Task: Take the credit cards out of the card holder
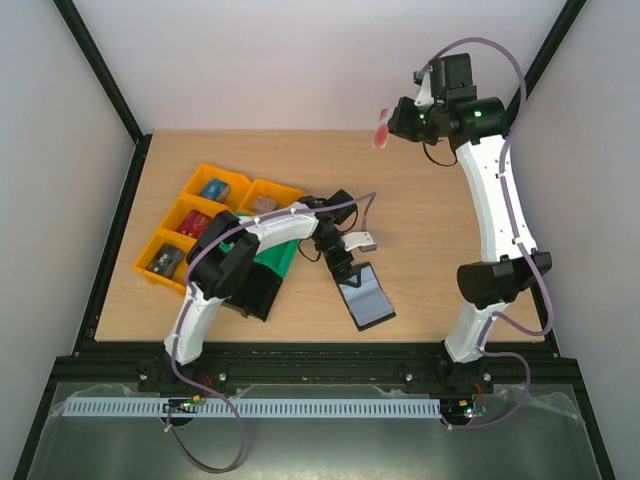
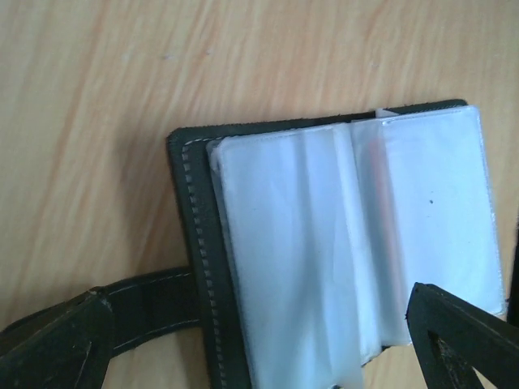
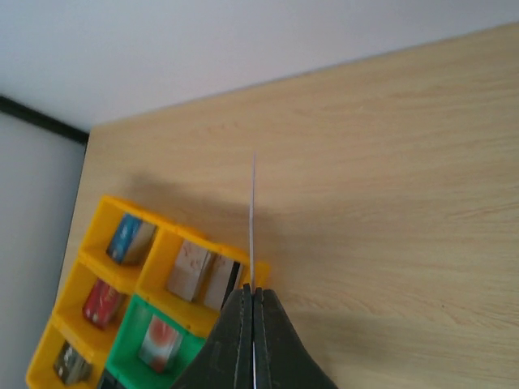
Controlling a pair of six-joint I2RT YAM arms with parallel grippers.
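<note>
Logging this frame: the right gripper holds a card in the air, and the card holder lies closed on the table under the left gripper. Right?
Not closed: the left wrist view shows the card holder lying open, clear pockets up. The right gripper does hold a credit card aloft.

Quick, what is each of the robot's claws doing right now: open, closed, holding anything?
Left gripper: open and empty, over the opened black bifold card holder.
Right gripper: shut on a thin red-and-white credit card, held up in the air.
</note>
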